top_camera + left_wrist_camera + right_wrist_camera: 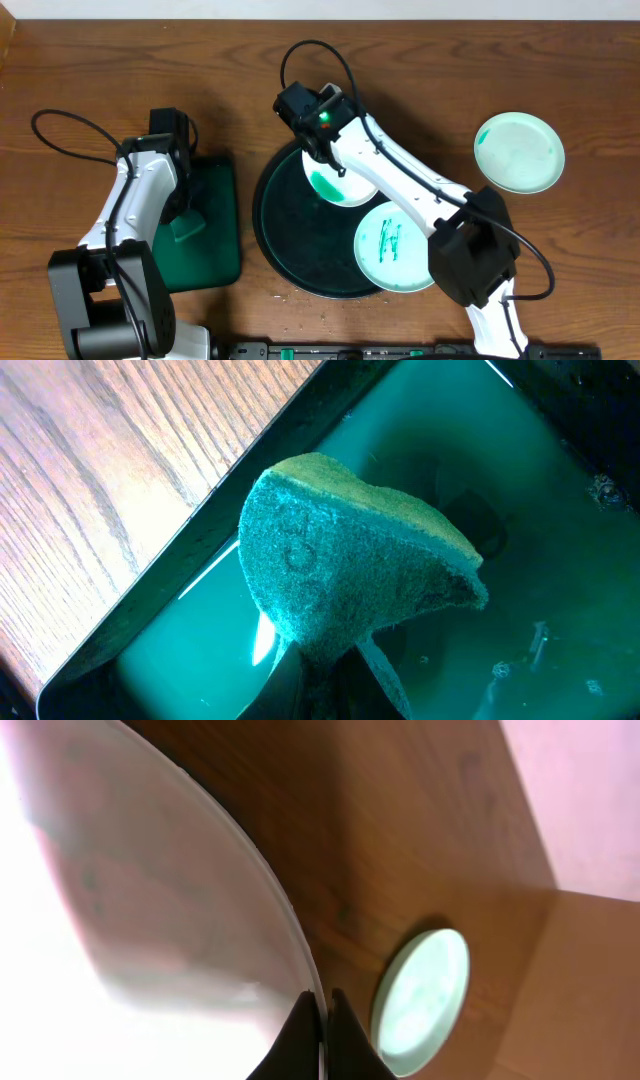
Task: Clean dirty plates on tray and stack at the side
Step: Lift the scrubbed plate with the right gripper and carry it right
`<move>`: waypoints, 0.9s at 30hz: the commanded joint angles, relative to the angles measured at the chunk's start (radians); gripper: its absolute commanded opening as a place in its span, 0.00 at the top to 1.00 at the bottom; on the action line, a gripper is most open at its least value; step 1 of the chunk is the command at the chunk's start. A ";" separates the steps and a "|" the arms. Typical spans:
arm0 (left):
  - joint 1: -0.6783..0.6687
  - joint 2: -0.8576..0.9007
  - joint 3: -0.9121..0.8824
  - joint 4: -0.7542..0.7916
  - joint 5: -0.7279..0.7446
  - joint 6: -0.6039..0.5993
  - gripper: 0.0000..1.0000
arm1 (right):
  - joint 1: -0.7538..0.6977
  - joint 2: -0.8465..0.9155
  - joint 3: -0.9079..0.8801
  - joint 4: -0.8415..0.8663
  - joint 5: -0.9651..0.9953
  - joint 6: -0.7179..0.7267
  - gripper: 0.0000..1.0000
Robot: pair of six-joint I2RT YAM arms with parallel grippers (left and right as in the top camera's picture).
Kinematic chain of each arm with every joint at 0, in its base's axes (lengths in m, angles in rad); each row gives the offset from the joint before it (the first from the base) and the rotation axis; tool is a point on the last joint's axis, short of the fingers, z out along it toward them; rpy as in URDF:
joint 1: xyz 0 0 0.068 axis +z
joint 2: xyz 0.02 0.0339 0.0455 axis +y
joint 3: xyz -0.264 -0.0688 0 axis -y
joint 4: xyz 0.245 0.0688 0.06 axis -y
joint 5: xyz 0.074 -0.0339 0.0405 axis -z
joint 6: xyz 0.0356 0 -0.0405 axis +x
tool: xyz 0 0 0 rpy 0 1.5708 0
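pinching a smeared plate at the far side of the tray, clamping a sponge on the left.

closing the right gripper [324,154] down thin on the rim of one plate [338,182], pale mint-white with a green smear, at the far part of the round dark tray [285,245]. showing a second plate [392,246], marked with a bold green scribble, at the near right of that tray. showing a third plate [519,152], pale and nearly clean, off the tray on the bare wood table [100,60] at the far right. squeezing a green sponge [340,580] in the left gripper [325,665] over the small rectangular green tray [470,470]. revealing in the right wrist view alone the dark fingertips [295,1045] meeting on the plate's edge, and in the left wrist view alone the sponge's rough grain.
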 commanded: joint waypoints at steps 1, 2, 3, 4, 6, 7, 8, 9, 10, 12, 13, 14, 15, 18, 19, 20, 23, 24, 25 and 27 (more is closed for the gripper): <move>0.001 0.000 0.000 -0.002 -0.028 0.014 0.92 | 0.008 -0.034 0.004 -0.003 0.104 -0.008 0.99; 0.001 0.000 0.000 -0.002 -0.028 0.014 0.92 | 0.008 -0.039 0.004 -0.002 0.113 -0.008 0.99; 0.001 0.000 0.000 -0.002 -0.028 0.014 0.92 | 0.008 -0.044 0.004 -0.001 0.120 -0.008 0.99; 0.001 0.000 0.000 -0.002 -0.028 0.014 0.92 | 0.008 -0.053 0.004 0.000 0.137 -0.008 0.99; 0.001 0.000 0.000 -0.002 -0.028 0.014 0.92 | 0.010 -0.069 0.004 0.002 0.172 -0.012 0.99; 0.001 0.000 0.000 -0.002 -0.028 0.014 0.92 | 0.010 -0.076 0.004 0.005 0.186 -0.024 0.99; 0.001 0.000 0.000 -0.002 -0.028 0.014 0.92 | 0.011 -0.084 0.004 0.011 0.200 -0.042 0.99; 0.001 0.000 0.000 -0.002 -0.028 0.014 0.92 | 0.013 -0.092 0.004 0.019 0.207 -0.063 0.99; 0.002 0.000 0.000 -0.002 -0.028 0.014 0.92 | 0.014 -0.098 0.004 0.029 0.214 -0.083 0.99; 0.001 0.000 0.000 -0.002 -0.028 0.014 0.92 | 0.017 -0.113 0.004 0.052 0.226 -0.126 0.99; 0.001 0.000 0.000 -0.002 -0.028 0.014 0.92 | 0.019 -0.119 0.004 0.061 0.237 -0.138 0.99; 0.001 0.000 0.000 -0.002 -0.028 0.014 0.92 | 0.023 -0.124 0.004 0.073 0.249 -0.154 0.99; 0.001 0.000 0.000 -0.002 -0.028 0.014 0.92 | 0.026 -0.129 0.004 0.082 0.260 -0.174 0.99; 0.002 0.000 0.000 -0.002 -0.029 0.014 0.92 | 0.041 -0.138 0.004 0.102 0.294 -0.221 0.99; 0.002 0.000 0.000 -0.002 -0.029 0.014 0.92 | 0.047 -0.138 0.004 0.105 0.322 -0.226 0.99; 0.002 0.000 0.000 -0.002 -0.029 0.014 0.92 | 0.053 -0.138 0.004 0.105 0.350 -0.231 0.99; 0.002 0.000 0.000 -0.002 -0.029 0.014 0.92 | 0.072 -0.137 0.004 0.109 0.435 -0.301 0.99; 0.001 0.000 0.000 -0.001 -0.029 0.014 0.92 | 0.080 -0.138 0.004 0.117 0.461 -0.338 0.99; 0.001 0.000 0.000 0.002 -0.029 0.014 0.92 | 0.091 -0.138 0.004 0.127 0.491 -0.387 0.99; 0.002 0.000 0.000 0.004 -0.029 0.014 0.92 | 0.103 -0.138 0.004 0.141 0.513 -0.433 0.99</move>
